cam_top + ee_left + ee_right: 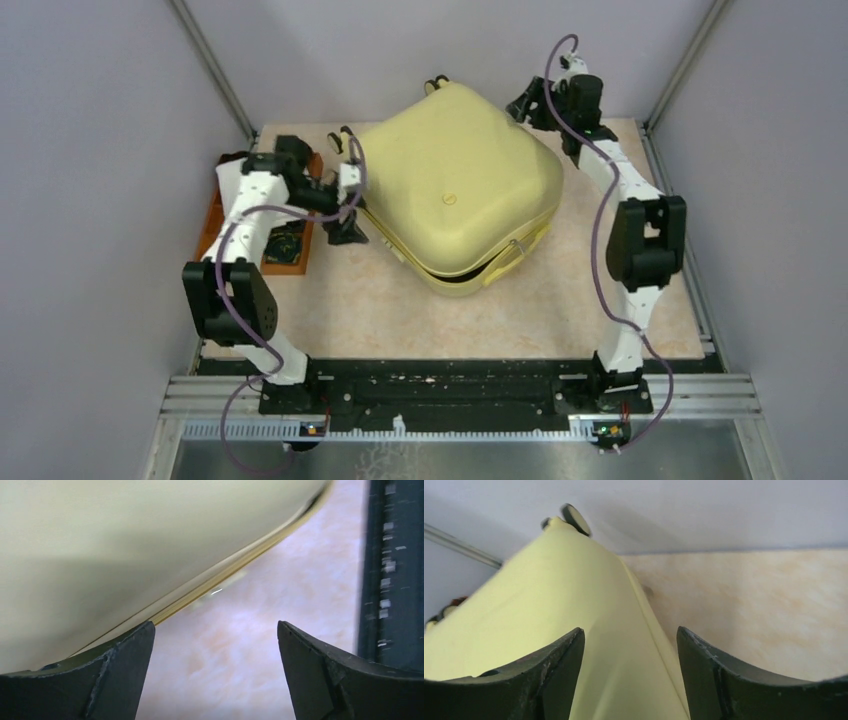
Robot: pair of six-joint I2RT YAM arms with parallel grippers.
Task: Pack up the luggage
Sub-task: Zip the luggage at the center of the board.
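Hovering open-jawed beside a case that is not fully shut

My left pincer [215,629] and right pincer [630,632] both gape, holding nothing. The pale yellow hard-shell suitcase [455,190] lies diagonally mid-way across the beige marbled table [380,320], its wheels [436,86] at the far-left and its long axis running to the near-right. A dark gap shows at its near corner, so I judge an off-centre press could skid it.

Top view: soft, even light from above, fairly bright, no glare. Under near edge of luggage [460,190], narrow dark shadow on table [380,310]. Whole frame in focus, corners included. Left wrist view: dimmer; luggage side shaded grey, one small glint below its edge; black rail [392,570] at right smeared by blur. Right wrist view: brighter, colours pale; wheel [575,519] at top soft, out of focus.
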